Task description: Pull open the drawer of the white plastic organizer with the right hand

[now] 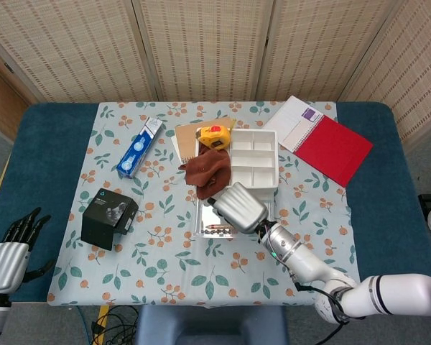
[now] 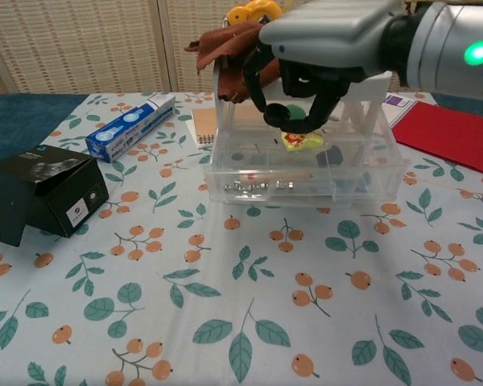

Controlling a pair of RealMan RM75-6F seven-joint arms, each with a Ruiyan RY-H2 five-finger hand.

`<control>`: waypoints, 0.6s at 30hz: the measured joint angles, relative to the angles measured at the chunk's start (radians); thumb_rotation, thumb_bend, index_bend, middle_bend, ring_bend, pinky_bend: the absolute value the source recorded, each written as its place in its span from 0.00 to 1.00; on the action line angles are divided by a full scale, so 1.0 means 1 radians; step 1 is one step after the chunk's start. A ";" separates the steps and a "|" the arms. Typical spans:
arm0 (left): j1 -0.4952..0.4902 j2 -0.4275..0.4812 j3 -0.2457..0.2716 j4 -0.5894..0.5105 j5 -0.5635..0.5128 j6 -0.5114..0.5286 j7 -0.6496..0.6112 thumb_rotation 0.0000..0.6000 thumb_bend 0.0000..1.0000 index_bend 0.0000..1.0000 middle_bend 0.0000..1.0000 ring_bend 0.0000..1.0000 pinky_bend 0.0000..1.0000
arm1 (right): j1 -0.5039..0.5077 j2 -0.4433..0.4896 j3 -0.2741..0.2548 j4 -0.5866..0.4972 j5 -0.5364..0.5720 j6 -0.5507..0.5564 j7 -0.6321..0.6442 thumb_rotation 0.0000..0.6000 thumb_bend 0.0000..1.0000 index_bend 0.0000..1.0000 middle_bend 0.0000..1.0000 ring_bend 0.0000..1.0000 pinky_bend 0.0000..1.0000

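Floral-clothed surface: the clear drawer juts out of the white plastic organizer, already open. The right hand hovers above it, fingers curled, gripping nothing; only withdrawal seems left.

The white plastic organizer sits mid-table, its clear drawer pulled open.

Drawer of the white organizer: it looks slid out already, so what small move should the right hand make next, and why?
Probably lift clear and draw back. In the chest view the right hand hangs above the drawer, fingers curled, holding nothing. The drawer juts forward from the organizer, its small contents exposed, so no further pull seems needed.
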 measured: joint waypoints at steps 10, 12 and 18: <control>-0.011 0.000 -0.004 -0.003 0.008 -0.007 0.002 1.00 0.20 0.11 0.02 0.08 0.11 | -0.250 0.106 -0.080 -0.037 -0.188 0.234 0.197 1.00 0.46 0.55 0.99 0.98 1.00; -0.015 -0.002 -0.004 -0.007 0.013 -0.010 0.006 1.00 0.21 0.11 0.02 0.08 0.11 | -0.299 0.124 -0.104 -0.031 -0.214 0.258 0.239 1.00 0.46 0.55 0.99 0.98 1.00; -0.027 -0.005 -0.005 -0.021 0.021 -0.022 0.023 1.00 0.20 0.11 0.02 0.08 0.11 | -0.385 0.124 -0.144 0.043 -0.229 0.256 0.378 1.00 0.46 0.55 0.99 0.98 1.00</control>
